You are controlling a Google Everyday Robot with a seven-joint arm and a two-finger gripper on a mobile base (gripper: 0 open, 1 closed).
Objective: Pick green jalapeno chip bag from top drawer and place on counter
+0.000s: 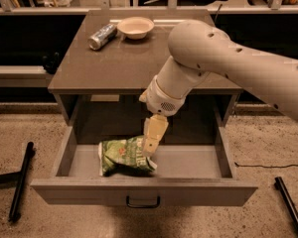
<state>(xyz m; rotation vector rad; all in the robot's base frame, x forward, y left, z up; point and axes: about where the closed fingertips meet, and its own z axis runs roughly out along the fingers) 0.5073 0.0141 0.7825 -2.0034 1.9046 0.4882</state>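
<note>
The green jalapeno chip bag [120,156] lies crumpled in the open top drawer [223,157], left of its middle. My gripper [150,150] points down into the drawer and rests at the bag's right end, touching it. The bag's right edge is partly hidden behind the gripper. The counter [119,66] is the cabinet top above the drawer; my cream arm [228,58] crosses over its right half.
A silver can [102,36] lies on its side and a shallow bowl [135,27] stands at the back of the counter. The drawer front has a small dark handle [143,202]. Black poles lie on the floor at left [21,182] and right [290,205].
</note>
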